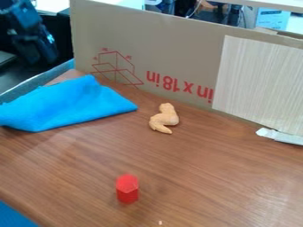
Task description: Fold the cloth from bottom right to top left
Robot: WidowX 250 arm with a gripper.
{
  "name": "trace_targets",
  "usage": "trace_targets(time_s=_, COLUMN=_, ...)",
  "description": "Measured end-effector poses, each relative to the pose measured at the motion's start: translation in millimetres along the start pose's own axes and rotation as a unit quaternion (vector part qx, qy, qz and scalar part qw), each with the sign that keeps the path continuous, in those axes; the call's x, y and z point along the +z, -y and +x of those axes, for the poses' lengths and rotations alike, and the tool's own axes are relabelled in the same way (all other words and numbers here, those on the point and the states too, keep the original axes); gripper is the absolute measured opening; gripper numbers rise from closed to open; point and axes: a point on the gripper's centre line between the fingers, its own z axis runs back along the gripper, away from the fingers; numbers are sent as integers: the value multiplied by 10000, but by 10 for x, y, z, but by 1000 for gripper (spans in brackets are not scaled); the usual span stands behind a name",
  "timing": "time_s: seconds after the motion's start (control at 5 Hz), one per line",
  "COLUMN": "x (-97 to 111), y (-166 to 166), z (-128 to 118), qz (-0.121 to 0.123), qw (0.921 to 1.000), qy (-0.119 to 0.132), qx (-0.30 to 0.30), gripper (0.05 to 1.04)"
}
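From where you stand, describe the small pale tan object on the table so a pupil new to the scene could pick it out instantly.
Find the tall cardboard panel behind the wooden table. Just in front of it, right of the blue cloth, lies a bent, lumpy tan piece. Its curved shape sets it apart from the upright red block.

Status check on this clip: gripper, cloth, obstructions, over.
Gripper upper left, off the cloth. Blue cloth lies rumpled at left. Tan wing-shaped toy near its right tip, not touching; red block nearer camera.
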Motion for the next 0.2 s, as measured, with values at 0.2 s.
trace_targets(time_s=0.2, x=325, y=71, z=-87, qz=37, qw=9999, qy=136, qx=39, gripper=1000)
